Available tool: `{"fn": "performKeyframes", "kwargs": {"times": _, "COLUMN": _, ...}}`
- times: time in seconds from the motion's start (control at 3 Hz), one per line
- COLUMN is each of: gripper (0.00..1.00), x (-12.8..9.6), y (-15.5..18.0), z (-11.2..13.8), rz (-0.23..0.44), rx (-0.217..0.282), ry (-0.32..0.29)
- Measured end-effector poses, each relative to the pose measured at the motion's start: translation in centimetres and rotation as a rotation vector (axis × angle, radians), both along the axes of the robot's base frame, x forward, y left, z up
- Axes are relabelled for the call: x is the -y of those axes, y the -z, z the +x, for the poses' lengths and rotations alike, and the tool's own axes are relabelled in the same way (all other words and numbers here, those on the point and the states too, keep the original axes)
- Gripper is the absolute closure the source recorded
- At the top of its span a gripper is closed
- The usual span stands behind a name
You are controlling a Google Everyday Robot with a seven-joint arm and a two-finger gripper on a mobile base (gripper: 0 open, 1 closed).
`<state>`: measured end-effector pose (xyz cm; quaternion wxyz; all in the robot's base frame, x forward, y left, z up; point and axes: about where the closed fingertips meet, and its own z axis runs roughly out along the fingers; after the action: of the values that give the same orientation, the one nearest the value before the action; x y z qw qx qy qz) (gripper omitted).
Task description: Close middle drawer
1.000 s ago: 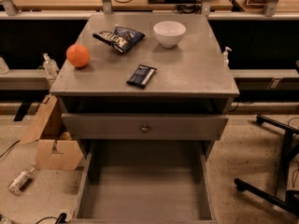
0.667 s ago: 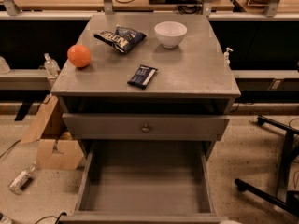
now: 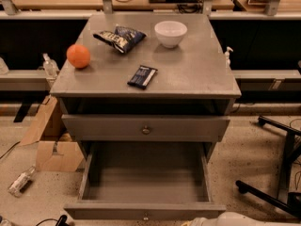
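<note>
The drawer (image 3: 146, 185) was seen pulled far out, low in the cabinet (image 3: 141, 81). The gripper (image 3: 223, 219), seemingly the white shape by its front's right end, could not be judged open or closed. Pushed off-centre there, the drawer might have been skewed and jammed.

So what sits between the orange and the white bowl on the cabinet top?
The chip bag, seen in the camera view, lies between the orange and the white bowl. The gripper is at the bottom edge, by the open middle drawer front.
</note>
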<state>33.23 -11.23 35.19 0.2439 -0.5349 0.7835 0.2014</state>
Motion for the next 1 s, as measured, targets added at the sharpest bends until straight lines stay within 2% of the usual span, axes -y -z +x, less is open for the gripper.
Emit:
{"fn": "performKeyframes", "kwargs": {"times": 0.33, "gripper": 1.0, "x": 0.0, "y": 0.0, "z": 0.0, "rz": 0.0, "rx": 0.0, "ry": 0.0}}
{"fn": "performKeyframes", "kwargs": {"times": 0.67, "gripper": 1.0, "x": 0.1, "y": -1.5, "z": 6.0, "rz": -0.031, "rx": 0.032, "ry": -0.019}}
{"fn": "performKeyframes", "kwargs": {"times": 1.0, "gripper": 1.0, "x": 0.1, "y": -1.5, "z": 5.6, "rz": -0.031, "rx": 0.032, "ry": -0.019}}
